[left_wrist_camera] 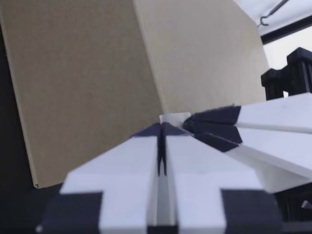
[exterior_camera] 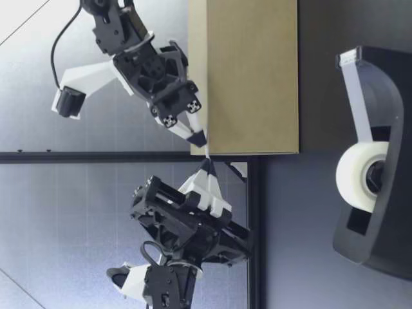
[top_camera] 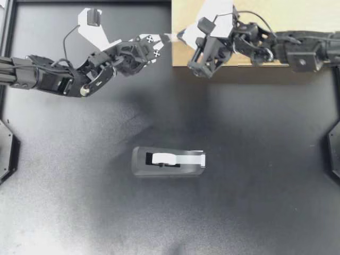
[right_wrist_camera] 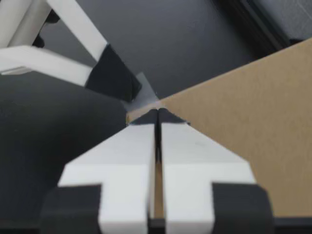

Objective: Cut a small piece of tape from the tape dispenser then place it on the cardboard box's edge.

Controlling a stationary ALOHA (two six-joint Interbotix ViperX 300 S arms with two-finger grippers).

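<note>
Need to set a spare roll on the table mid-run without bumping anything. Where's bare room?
Free: bare table on all sides of the tape dispenser, widest toward the edge opposite the cardboard box. Crowded: the box side, where left tool, holding the tape piece, meets right tool at the box's corner, arms spanning the width.

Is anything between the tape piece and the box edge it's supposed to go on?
Nothing visible. The tape piece, pinched by my left tool, sits right at the cardboard box's corner edge; the tape dispenser stands well clear.
</note>
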